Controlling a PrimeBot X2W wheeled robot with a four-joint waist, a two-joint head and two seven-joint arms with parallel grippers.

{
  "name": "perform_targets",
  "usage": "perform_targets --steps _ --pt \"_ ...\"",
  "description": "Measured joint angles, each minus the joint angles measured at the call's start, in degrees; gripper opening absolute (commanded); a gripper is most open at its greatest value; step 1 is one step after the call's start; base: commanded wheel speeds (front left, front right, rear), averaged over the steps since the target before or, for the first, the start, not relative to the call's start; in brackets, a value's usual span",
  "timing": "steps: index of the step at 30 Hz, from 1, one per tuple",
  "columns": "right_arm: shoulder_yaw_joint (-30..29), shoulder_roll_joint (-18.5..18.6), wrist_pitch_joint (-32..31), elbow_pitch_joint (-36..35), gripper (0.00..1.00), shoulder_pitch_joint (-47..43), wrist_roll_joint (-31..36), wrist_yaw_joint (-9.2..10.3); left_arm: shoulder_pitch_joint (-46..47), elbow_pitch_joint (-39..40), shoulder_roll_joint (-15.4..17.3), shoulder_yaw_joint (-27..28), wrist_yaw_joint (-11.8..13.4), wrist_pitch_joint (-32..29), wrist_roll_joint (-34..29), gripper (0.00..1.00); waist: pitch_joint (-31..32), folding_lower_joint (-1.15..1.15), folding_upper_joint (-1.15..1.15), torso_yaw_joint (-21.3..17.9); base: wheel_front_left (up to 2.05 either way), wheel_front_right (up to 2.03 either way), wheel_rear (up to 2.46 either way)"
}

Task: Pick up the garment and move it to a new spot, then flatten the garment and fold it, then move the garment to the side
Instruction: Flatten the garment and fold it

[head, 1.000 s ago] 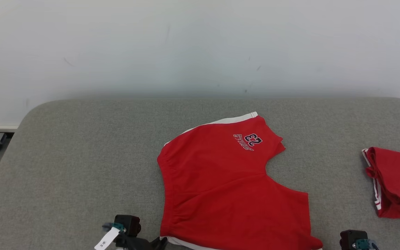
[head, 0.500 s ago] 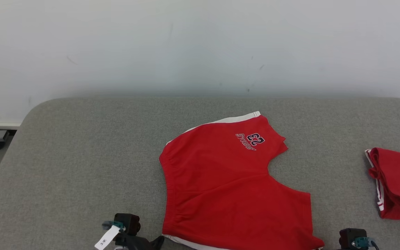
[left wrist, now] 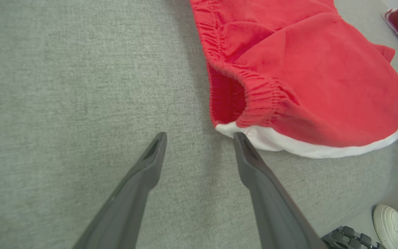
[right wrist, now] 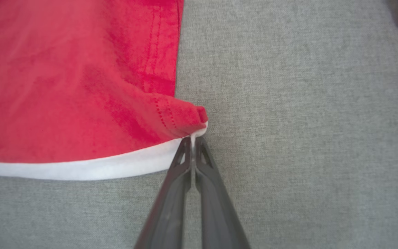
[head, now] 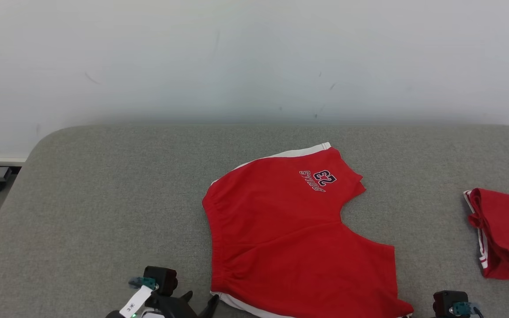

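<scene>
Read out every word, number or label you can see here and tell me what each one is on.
"23": on the red shorts, in dark print, upside down in the head view.
Word next to the "23", on the same shorts: too small to read for sure.
"3" with a star-like mark: on the white tag by the left gripper.
Nothing else is readable.
</scene>
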State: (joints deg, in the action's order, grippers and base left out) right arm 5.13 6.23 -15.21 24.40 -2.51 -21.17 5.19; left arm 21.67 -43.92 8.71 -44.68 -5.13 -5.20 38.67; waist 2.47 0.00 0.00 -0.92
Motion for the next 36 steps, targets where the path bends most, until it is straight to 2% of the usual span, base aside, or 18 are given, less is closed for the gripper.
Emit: perform_targets --steps 7,8,9,10,11,13,14,15,16,17,25,30,36 --pt "0.1 0.0 0.1 0.0 0.00 0.1 0.0 -0.16 0.0 0.1 -0.6 -0.8 -0.5 0.8 -0.9 1.00 0.0 0.00 0.00 -0.2 0.00 0.00 0.00" --pt "0.1 0.0 0.1 0.0 0.00 0.1 0.0 -0.16 0.1 0.2 -0.6 -1.0 -0.9 0.8 -0.9 0.93 0.0 0.00 0.00 -0.3 0.00 0.00 0.00" --pt "0.2 0.0 0.1 0.0 0.00 0.1 0.0 -0.16 0.1 0.2 -0.6 -1.1 -1.0 0.8 -0.9 0.67 -0.1 0.00 0.00 -0.3 0.00 0.00 0.00" --pt "0.2 0.0 0.1 0.1 0.00 0.1 0.0 -0.16 0.1 0.2 -0.7 -1.2 -1.0 1.1 -0.9 0.48 -0.1 0.00 0.00 -0.4 0.00 0.00 0.00" --pt "0.2 0.0 0.1 0.1 0.00 0.1 0.0 -0.16 0.1 0.2 -0.7 -1.4 -1.0 1.2 -0.9 0.37 -0.1 0.00 0.00 -0.4 0.00 0.00 0.00" --pt "0.1 0.0 0.1 0.1 0.00 0.1 0.0 -0.16 0.1 0.2 -0.6 -1.6 -1.0 1.2 -0.9 0.27 -0.1 0.00 0.00 -0.4 0.00 0.00 0.00" --pt "0.1 0.0 0.1 0.1 0.00 0.1 0.0 -0.16 0.1 0.2 -0.6 -1.7 -1.0 1.2 -0.9 0.13 -0.1 0.00 0.00 -0.4 0.00 0.00 0.00" --pt "0.1 0.0 0.2 0.1 0.00 0.1 0.0 -0.16 0.1 0.2 -0.6 -1.8 -1.0 1.2 -0.9 0.06 -0.1 0.00 0.00 -0.5 0.00 0.00 0.00" --pt "0.1 0.0 0.2 0.1 0.00 0.1 0.0 -0.16 0.1 0.2 -0.6 -1.9 -1.0 1.2 -0.9 0.06 -0.1 0.00 0.00 -0.5 0.00 0.00 0.00" --pt "0.1 0.0 0.2 0.2 0.00 0.1 0.0 -0.18 0.1 0.2 -0.6 -1.9 -1.2 1.4 -0.9 0.00 -0.1 0.00 0.00 -0.4 0.00 0.00 0.00" --pt "0.2 0.0 0.2 0.6 0.00 0.4 0.0 -0.24 0.1 0.1 -0.5 -2.3 -1.5 1.8 -0.9 0.00 -0.1 0.00 0.00 -0.4 0.00 0.00 0.00" --pt "-2.0 -0.6 0.7 -1.3 0.00 0.4 -4.2 -1.54 0.1 0.4 0.1 -2.2 -1.9 2.2 -0.6 0.00 0.2 0.00 0.00 -0.3 0.00 0.00 0.00" --pt "-4.6 0.6 2.1 -7.9 0.00 -0.2 -6.7 -3.26 0.1 2.3 1.2 -1.5 -2.0 2.8 1.2 0.00 0.8 0.00 0.00 -0.2 0.00 0.00 0.00"
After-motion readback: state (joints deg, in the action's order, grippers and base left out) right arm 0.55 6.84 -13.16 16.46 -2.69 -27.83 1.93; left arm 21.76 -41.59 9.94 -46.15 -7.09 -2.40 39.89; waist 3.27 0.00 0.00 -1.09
